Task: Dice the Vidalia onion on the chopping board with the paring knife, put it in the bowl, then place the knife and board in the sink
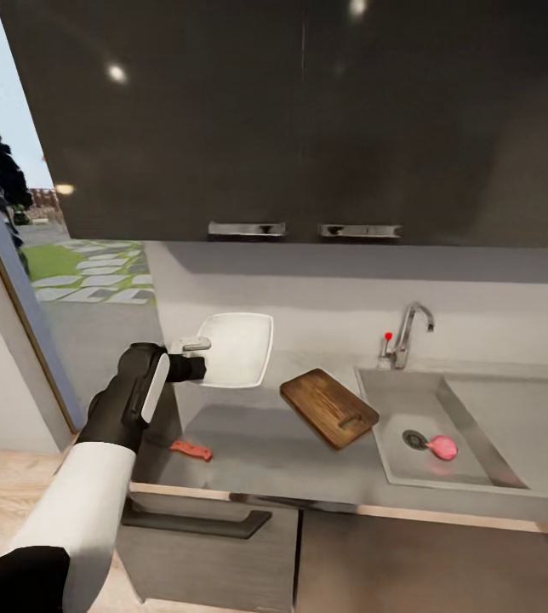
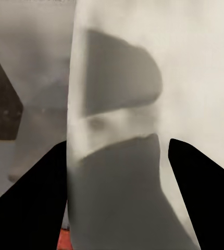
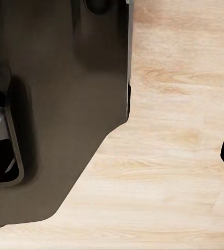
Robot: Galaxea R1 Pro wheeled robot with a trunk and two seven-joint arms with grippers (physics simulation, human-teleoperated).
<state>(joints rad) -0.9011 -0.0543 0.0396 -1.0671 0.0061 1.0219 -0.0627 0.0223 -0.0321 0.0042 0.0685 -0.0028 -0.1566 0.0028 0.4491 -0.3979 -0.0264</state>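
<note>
Nearest, left hand [image 1: 196, 358]: raised at the surface's left end, its dark fingers [image 2: 36, 203] closed on the near rim of the bowl [image 1: 238, 347], which looks lifted and tipped; likely gripped by the edge to move it nearer the board.
Right hand: hangs low beside the robot's dark base, over the pale wooden floor [image 3: 179, 156]; both dark fingertips show far apart at the edges, so it is open.
Paring knife [image 1: 191, 449]: lies flat near the front edge of the surface [image 1: 257, 451], below the left hand, untouched.
Chopping board [image 1: 328, 407]: flat and angled, between bowl and sink, ready for dicing.
Vidalia onion [image 1: 442, 447]: whole, resting in the sink [image 1: 393, 400] just beside the drain, so no cutting is done yet.
Faucet [image 1: 410, 328]: farthest, behind the sink.
</note>
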